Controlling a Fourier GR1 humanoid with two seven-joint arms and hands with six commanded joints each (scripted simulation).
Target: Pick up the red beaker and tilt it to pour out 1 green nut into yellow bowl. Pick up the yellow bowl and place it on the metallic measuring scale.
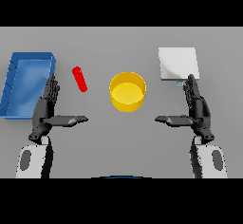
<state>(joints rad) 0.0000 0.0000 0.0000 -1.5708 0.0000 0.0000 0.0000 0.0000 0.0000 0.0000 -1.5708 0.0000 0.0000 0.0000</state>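
Both hands open: red beaker (79, 79) stands just beyond left hand (46, 108); yellow bowl (127, 91) between it and right hand (196, 108).

Looking at a plain grey desk (118, 142). On it I see four things in a rough row: blue tray (26, 83) far left, red beaker (79, 79) just right of it, standing upright though it looks slanted, yellow bowl (127, 91) at centre, upright, and the white square scale (177, 63) on the right, further back. All sit apart, none touching.
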